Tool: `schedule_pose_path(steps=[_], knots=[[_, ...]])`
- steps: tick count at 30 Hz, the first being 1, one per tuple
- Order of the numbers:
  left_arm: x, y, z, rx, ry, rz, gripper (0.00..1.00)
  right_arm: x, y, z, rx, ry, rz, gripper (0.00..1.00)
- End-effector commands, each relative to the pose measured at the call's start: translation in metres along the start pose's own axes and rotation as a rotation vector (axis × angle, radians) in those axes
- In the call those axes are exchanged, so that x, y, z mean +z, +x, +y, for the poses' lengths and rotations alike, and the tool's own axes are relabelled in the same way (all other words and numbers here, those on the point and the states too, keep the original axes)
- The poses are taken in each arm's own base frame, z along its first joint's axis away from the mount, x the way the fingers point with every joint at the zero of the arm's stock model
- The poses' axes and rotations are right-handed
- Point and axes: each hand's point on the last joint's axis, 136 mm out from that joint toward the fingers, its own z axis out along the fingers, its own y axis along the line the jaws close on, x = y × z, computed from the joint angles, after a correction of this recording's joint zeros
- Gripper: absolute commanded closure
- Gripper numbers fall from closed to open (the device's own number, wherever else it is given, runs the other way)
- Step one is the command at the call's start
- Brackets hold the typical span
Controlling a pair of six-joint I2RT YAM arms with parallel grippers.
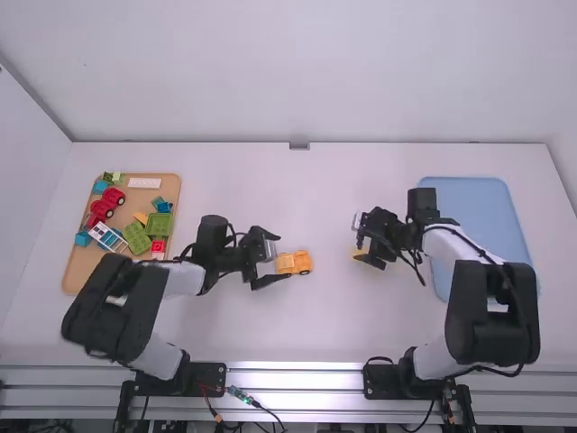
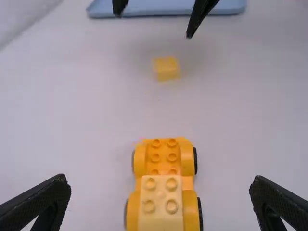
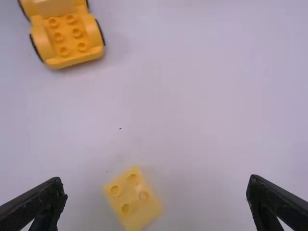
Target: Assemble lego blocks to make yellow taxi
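My left gripper (image 1: 272, 259) stands open at the left end of the orange-yellow car base (image 1: 300, 262), near the table's middle. In the left wrist view the car base (image 2: 163, 156) carries a paler yellow block (image 2: 160, 204) on its nearer half, between the spread fingers of the left gripper (image 2: 160, 204). My right gripper (image 1: 364, 247) is open over a small yellow block (image 1: 358, 253) to the right of the car. In the right wrist view that block (image 3: 133, 198) lies tilted on the table between the wide fingers of the right gripper (image 3: 156, 202).
At the far left a tan tray (image 1: 70, 278) holds several loose bricks and a red vehicle (image 1: 107, 203). A blue tray (image 1: 478, 203) lies at the right, partly behind the right arm. Bare white table (image 1: 329, 316) stretches between the two arms.
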Motion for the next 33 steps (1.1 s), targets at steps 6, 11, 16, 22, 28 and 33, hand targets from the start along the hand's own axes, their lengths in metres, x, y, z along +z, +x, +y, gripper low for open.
schedule_pose_path(steps=[6,11,16,22,28,33], knots=[[0.029,0.021,-0.008,-0.065,0.164,-0.053,0.01,-0.006,0.000,0.017,-0.114,0.012,-0.144,0.01],[0.033,0.031,0.001,-0.089,0.125,-0.006,0.01,-0.001,0.007,0.016,-0.106,0.019,-0.134,0.01],[0.040,0.047,-0.008,-0.076,0.086,0.085,0.01,0.012,0.021,0.014,-0.095,0.010,-0.119,0.01],[0.042,0.043,-0.008,-0.056,0.015,0.068,0.01,0.022,0.030,0.016,-0.143,-0.062,-0.120,0.01],[0.037,0.041,-0.013,-0.061,-0.016,0.036,0.01,0.030,0.041,-0.001,-0.161,-0.100,-0.087,0.01],[0.031,0.041,-0.019,-0.043,-0.030,0.019,0.01,0.023,0.046,-0.010,-0.227,-0.224,-0.107,0.01]])
